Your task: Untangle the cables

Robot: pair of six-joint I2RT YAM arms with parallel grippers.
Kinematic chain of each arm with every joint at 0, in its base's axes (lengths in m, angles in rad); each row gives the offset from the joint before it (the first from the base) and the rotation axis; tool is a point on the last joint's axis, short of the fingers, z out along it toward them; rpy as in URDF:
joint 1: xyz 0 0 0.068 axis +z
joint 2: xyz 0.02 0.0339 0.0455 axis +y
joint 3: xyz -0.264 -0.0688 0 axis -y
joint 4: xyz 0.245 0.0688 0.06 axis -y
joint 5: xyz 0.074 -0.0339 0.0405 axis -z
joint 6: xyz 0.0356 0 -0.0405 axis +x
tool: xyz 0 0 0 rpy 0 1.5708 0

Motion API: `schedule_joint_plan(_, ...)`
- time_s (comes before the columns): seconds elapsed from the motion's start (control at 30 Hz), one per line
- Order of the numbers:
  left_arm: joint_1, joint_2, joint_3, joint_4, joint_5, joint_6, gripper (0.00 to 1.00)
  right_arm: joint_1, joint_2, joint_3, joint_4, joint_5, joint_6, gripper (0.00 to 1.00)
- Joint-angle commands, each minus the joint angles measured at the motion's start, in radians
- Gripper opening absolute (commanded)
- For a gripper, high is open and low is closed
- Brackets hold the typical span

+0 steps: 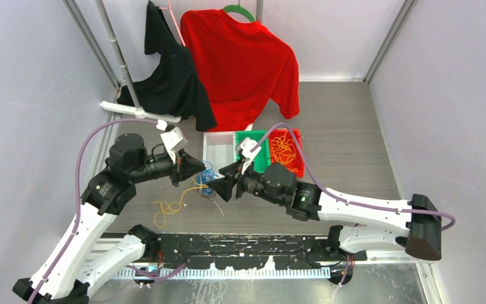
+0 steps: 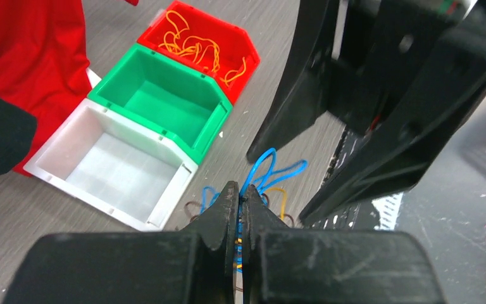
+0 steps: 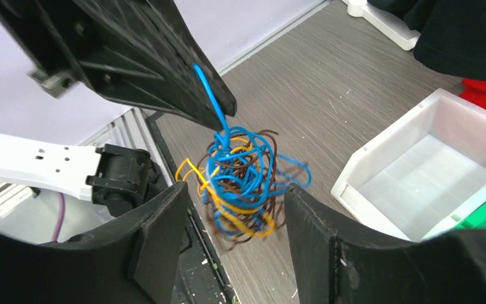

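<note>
The cables [image 3: 240, 183] are a tangled ball of blue, orange-yellow and dark brown strands, hanging a little above the table. My left gripper [image 2: 240, 190] is shut on a blue strand [image 3: 210, 95] at the top of the ball and holds it up. My right gripper [image 3: 234, 193] is open, its two fingers on either side of the ball's lower part without pinching it. In the top view both grippers, left [image 1: 196, 170] and right [image 1: 223, 187], meet at the tangle [image 1: 206, 182]. A loose orange-yellow cable [image 1: 168, 208] lies on the table to the left.
Three bins stand in a row behind the grippers: white [image 1: 218, 149], green [image 1: 256, 140], and red [image 1: 294, 136], which holds orange cables [image 1: 283, 151]. A black shirt [image 1: 168, 69] and a red shirt [image 1: 240, 63] hang on a rack [image 1: 140, 112] at the back.
</note>
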Motion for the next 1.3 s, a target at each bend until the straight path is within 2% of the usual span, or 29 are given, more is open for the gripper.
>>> schedule_joint_plan(0.0,0.001,-0.002,0.068,0.093,0.004,-0.112,0.0,0.033,0.069,0.06,0.127,0.127,-0.065,0.62)
schedule_joint_plan(0.07,0.0,0.0,0.077,0.1,0.003,-0.139,0.0,0.054,0.105,0.076,0.156,0.187,-0.094,0.62)
schedule_joint_plan(0.2,0.001,0.003,0.094,0.108,0.055,-0.186,0.0,0.095,0.181,0.108,0.196,0.421,-0.148,0.59)
schedule_joint_plan(0.4,0.002,0.017,0.118,0.128,0.174,-0.23,0.0,0.101,0.239,0.11,0.352,0.479,-0.162,0.6)
schedule_joint_plan(0.5,0.001,0.02,0.134,0.122,0.197,-0.233,0.0,0.101,0.252,0.112,0.362,0.474,-0.155,0.52)
schedule_joint_plan(0.7,0.001,0.027,0.207,0.092,0.208,-0.2,0.0,0.101,0.241,0.016,0.368,0.492,-0.108,0.3)
schedule_joint_plan(0.8,0.001,0.032,0.264,0.07,0.19,-0.158,0.0,0.102,0.215,-0.061,0.373,0.481,-0.068,0.25)
schedule_joint_plan(0.93,0.001,0.035,0.341,0.052,0.125,-0.074,0.0,0.101,0.165,-0.173,0.389,0.479,-0.004,0.25)
schedule_joint_plan(1.17,0.001,0.028,0.389,0.082,-0.141,0.106,0.0,0.101,0.118,-0.277,0.392,0.408,0.052,0.31)
schedule_joint_plan(1.27,0.001,0.018,0.393,0.103,-0.182,0.183,0.0,0.101,0.113,-0.3,0.389,0.384,0.073,0.35)
